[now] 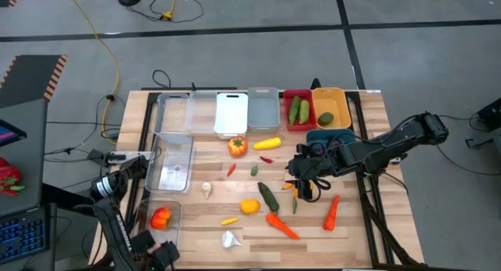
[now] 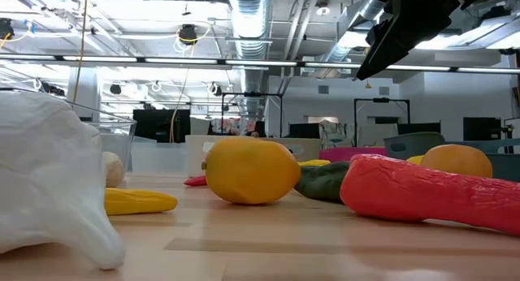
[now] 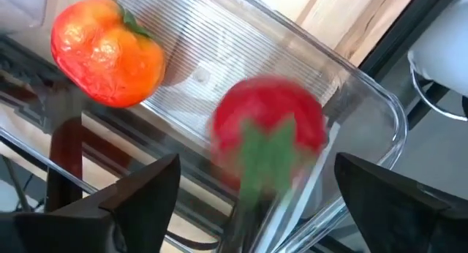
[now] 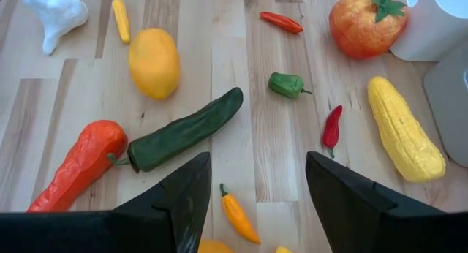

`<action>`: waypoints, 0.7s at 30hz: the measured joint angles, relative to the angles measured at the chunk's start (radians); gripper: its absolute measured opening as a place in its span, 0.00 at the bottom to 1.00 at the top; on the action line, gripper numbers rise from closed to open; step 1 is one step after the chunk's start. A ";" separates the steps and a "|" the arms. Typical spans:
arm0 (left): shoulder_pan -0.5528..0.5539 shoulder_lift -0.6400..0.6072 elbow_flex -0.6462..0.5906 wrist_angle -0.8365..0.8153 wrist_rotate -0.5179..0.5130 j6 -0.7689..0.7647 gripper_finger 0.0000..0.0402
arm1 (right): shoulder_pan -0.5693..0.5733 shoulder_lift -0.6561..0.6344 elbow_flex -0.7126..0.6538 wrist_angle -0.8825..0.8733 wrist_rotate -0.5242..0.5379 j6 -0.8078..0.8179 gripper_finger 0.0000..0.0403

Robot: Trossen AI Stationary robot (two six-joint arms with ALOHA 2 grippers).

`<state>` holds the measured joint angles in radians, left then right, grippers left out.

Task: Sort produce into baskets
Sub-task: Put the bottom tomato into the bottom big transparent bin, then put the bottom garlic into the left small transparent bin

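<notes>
The left gripper (image 3: 252,202) hangs over the clear basket (image 1: 160,218) at the table's near left corner, its jaws standing wide with a red tomato (image 3: 269,132) blurred between and beyond them, touching neither finger, so it looks to be dropping free into the basket beside an orange-red tomato (image 3: 108,52) already lying there. The step in hand reads as a release, and doing it well means keeping the jaws wide and lifting straight up, so that neither finger clips the basket's rim or nudges the fruit back out. The right gripper (image 4: 256,191) hovers above the middle of the table (image 1: 360,232) with its jaws apart and nothing between them, looking down on a dark green cucumber (image 4: 184,130), a small orange chili (image 4: 237,213) and a small green pepper (image 4: 287,84). The cucumber seems its likeliest pick, since two green ones already lie in the red basket (image 1: 297,111) at the far edge; it lies at a slant with its stem end touching an orange carrot (image 4: 77,165), so the jaws should close across its narrow width near the middle, well clear of the carrot.
</notes>
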<state>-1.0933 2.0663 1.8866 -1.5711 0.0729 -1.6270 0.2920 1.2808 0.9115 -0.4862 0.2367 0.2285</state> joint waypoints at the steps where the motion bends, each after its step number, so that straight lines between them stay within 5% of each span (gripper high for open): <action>1: 0.000 0.000 0.000 0.000 0.000 0.010 0.89 | 0.000 0.000 0.000 0.000 0.000 0.000 0.62; 21: 0.061 -0.098 0.016 0.000 -0.266 0.049 0.90 | 0.000 0.000 0.000 0.000 0.000 0.000 0.62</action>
<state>-1.0326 1.9685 1.9030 -1.5715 -0.1926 -1.5780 0.2920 1.2808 0.9115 -0.4858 0.2365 0.2287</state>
